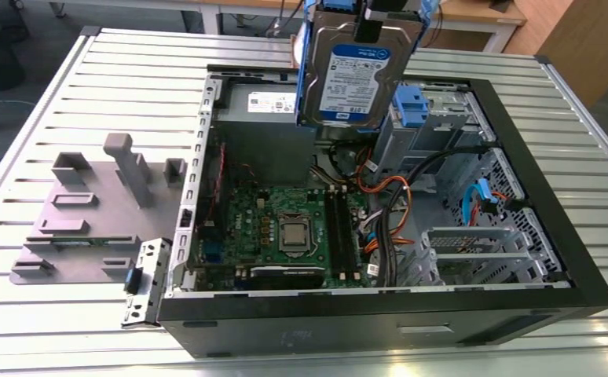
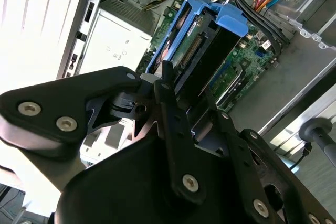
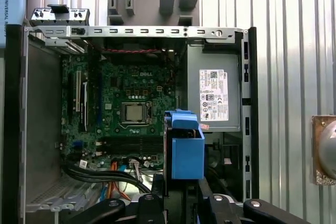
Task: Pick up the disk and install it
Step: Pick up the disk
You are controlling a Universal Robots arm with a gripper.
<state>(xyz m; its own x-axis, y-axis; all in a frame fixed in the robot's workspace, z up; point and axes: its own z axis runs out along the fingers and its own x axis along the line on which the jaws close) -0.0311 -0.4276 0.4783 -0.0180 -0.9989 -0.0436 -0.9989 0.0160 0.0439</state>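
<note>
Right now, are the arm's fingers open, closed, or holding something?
Gripper: closed on the disk, held above the open computer case.

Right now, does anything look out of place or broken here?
Nothing looks broken. The disk hangs upright in the gripper above the open computer case, not seated in any bay. A metal bracket with a black tab lies loose on the table by the case's corner.

Workshop: slatted bench, opened computer
</note>
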